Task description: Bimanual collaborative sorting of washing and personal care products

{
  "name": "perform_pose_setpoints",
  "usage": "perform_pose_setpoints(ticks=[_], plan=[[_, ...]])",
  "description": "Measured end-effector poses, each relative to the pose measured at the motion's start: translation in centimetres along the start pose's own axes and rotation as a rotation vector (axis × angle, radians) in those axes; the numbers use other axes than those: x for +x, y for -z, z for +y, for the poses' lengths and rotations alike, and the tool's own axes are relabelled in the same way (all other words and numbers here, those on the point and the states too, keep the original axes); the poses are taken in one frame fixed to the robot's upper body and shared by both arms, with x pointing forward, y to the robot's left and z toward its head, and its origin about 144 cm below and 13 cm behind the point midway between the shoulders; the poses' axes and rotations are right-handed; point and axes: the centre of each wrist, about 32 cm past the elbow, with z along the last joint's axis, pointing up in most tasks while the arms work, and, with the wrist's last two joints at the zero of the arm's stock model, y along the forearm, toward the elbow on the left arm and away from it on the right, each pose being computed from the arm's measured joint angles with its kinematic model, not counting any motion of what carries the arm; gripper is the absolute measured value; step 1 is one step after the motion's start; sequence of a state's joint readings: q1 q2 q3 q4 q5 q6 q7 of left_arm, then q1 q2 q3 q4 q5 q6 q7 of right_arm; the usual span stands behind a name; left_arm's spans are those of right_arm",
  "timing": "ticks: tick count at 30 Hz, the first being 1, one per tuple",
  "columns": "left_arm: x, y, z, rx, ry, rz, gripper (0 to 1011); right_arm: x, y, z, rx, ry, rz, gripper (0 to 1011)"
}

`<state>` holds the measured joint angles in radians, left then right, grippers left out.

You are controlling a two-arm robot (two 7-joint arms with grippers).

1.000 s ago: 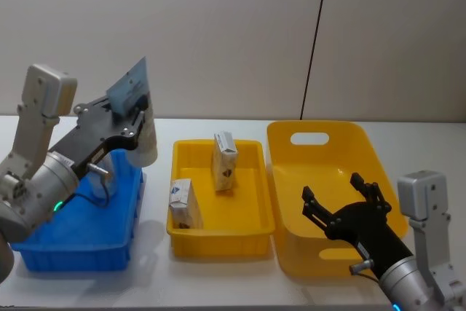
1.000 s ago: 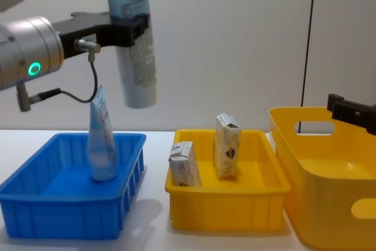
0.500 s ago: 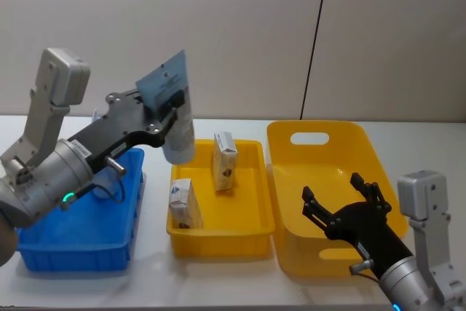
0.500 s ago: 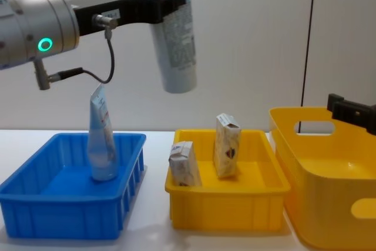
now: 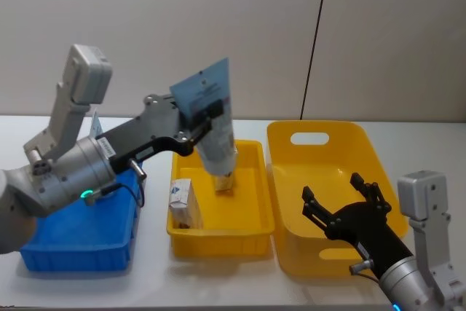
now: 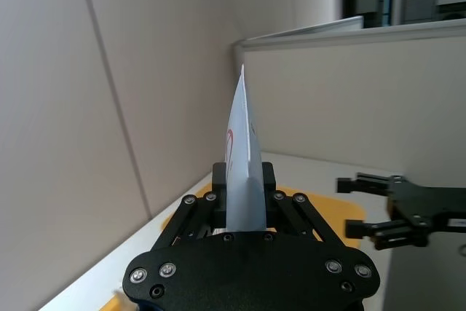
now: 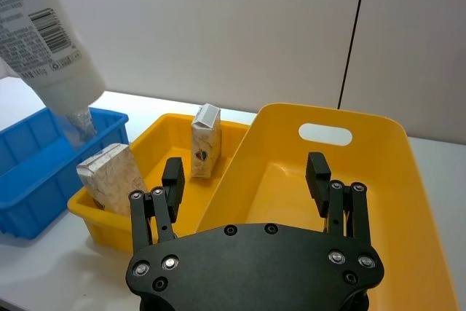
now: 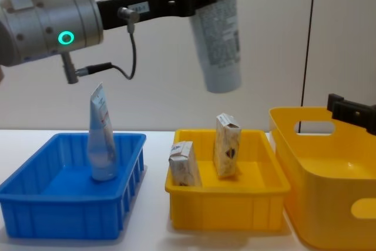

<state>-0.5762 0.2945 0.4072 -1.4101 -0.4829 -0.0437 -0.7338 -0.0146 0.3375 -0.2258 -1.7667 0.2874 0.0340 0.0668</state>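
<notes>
**One soft tube held high over the bins**

One white squeeze tube (image 5: 215, 135) is pinched by the left hand (image 5: 207, 116) just under its flat crimped end. It hangs cap down in the upper middle of the chest view, well above the small yellow bin (image 8: 226, 208). The right hand (image 5: 335, 194) is spread wide open. It is held low over the big yellow bin (image 8: 329, 204) at the lower right of the head view.

The tube is likely light and soft. Its fat middle would be squashed if it were squeezed hard, and its smooth skin could slip. The flat end is thin and firmer, so it is judged the best place to be held. The heavy cap end may swing a little when the tube is carried.

A second tube (image 8: 101, 139) is stood cap down in the blue bin (image 8: 64, 218), at the lower left of the chest view. Two cartons are kept in the small yellow bin: a tall carton (image 8: 227, 145) at the back and a short carton (image 8: 184, 164) in front of it. They are likely light and stiff but easily dented, so they are best taken by their flat sides.

The tall carton is right below the hanging tube and could be knocked over if the tube is lowered there. The bin walls must also be cleared. All three bins are set close together on the white tabletop (image 8: 154, 233).
</notes>
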Motion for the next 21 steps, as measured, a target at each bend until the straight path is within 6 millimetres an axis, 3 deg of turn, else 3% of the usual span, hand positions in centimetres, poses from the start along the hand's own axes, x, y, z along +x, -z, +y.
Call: perform_pose_setpoints(ticks=[21], plan=[[0.4, 0.6, -2.5, -0.018, 0.188, 0.039, 217, 0.0, -0.2, 0.0, 0.002, -0.022, -0.005, 1002]])
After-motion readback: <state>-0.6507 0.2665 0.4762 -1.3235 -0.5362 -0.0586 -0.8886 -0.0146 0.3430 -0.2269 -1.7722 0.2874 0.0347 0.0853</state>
